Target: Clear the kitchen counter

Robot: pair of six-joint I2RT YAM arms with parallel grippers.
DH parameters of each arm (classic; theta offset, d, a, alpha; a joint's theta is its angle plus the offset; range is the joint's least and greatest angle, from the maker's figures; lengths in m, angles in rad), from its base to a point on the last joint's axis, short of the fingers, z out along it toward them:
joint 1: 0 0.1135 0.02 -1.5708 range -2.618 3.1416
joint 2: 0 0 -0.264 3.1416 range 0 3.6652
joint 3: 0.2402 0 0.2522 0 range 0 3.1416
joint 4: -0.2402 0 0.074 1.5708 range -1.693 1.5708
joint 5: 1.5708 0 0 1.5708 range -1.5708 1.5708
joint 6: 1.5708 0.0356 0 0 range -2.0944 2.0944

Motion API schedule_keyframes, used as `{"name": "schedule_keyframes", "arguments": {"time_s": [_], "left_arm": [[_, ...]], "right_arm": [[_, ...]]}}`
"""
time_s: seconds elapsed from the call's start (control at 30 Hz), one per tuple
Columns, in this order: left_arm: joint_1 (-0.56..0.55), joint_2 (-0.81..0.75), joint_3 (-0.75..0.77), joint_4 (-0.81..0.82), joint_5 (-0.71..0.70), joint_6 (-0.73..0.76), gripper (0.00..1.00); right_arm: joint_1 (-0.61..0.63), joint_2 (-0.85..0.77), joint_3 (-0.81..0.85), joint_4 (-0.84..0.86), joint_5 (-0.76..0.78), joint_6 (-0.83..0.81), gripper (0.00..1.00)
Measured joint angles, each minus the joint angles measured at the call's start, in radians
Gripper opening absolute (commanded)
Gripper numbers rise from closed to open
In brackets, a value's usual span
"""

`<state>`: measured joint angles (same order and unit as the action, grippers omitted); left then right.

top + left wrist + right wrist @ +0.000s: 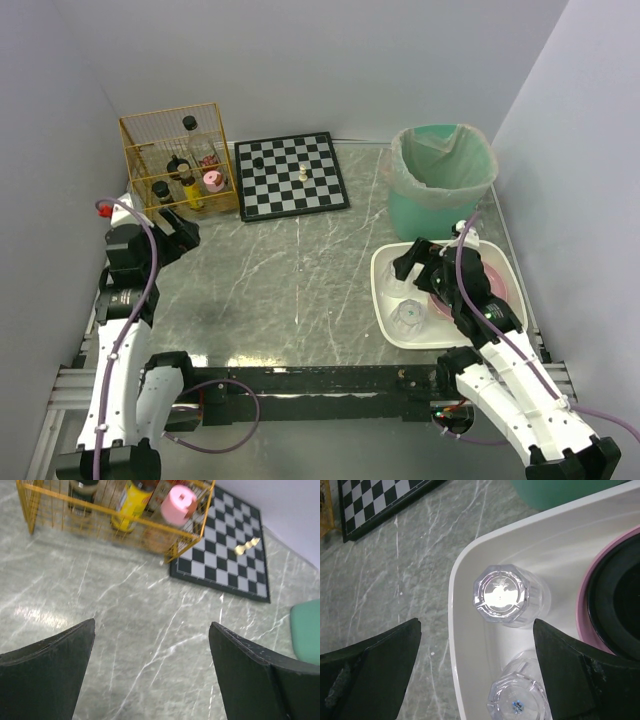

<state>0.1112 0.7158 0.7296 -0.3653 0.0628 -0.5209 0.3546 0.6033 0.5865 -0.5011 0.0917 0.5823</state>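
At the near edge of the large, glossy grey-green marble-look table (300, 290) with pale veins, the two white arms rise from their bases and lean inward. The left claw (152, 625) hangs over the left side of the table with its black fingers (55, 665) spread wide and nothing between them, only bare veined surface below. Ahead of it, in the far left corner, stands a yellow wire basket (178, 160) of bottles, and just beside that, along the far edge, lies a black-and-white chessboard (291, 175) bearing a few pieces. A broad stretch of bare marble runs from the near edge up to the chessboard, between the arms. The right arm bends over a white rectangular tray (385, 300) at the near right corner; the right claw (476, 625) is also wide, poised above a clear faceted glass (502, 594) without touching it. A second such glass (516, 700) and a pink plate (497, 280) share the tray. A mint-green lined bin (440, 180) fills the far right corner, close behind the tray.
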Motion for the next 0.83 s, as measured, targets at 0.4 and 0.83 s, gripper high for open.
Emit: {"name": "schedule_keyframes", "arguments": {"time_s": [0.4,0.83], "left_arm": [[-0.001,0.000,-0.023,-0.013,0.037,0.035,0.99],[-0.002,0.058,-0.023,-0.022,0.045,0.038,0.99]], "right_arm": [[0.000,-0.036,0.000,-0.004,0.060,-0.005,1.00],[-0.002,-0.035,0.097,-0.069,0.069,-0.020,1.00]]}}
